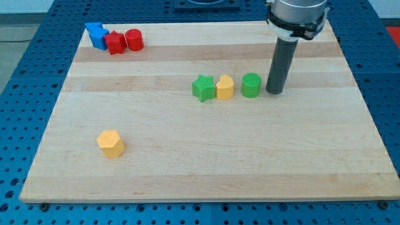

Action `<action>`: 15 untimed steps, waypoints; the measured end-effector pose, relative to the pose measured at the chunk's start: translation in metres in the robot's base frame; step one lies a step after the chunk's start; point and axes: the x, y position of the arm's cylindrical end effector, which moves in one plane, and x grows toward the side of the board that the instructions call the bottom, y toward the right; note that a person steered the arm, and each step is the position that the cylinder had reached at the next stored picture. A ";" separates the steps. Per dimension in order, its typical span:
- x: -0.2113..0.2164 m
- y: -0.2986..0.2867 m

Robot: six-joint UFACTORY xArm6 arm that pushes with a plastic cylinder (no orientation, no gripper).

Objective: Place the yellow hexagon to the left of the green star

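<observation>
My tip stands just right of the green cylinder; no claw shows. The yellow hexagon lies near-left on the tabletop, well apart from the green star.

- yellow hexagon: flat on the board, lower left of the view, alone.
- green star: mid-board, well apart, up and right of the hexagon.

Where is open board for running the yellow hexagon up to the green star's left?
Open board spans from the yellow hexagon to the green star. Crowded on the star's right: yellow heart, green cylinder, my tip.
</observation>
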 end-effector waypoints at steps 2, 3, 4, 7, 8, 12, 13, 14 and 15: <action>0.036 0.007; 0.098 -0.032; 0.147 -0.120; 0.153 -0.315; 0.126 -0.315; 0.098 -0.299; 0.089 -0.294; 0.072 -0.273; 0.070 -0.257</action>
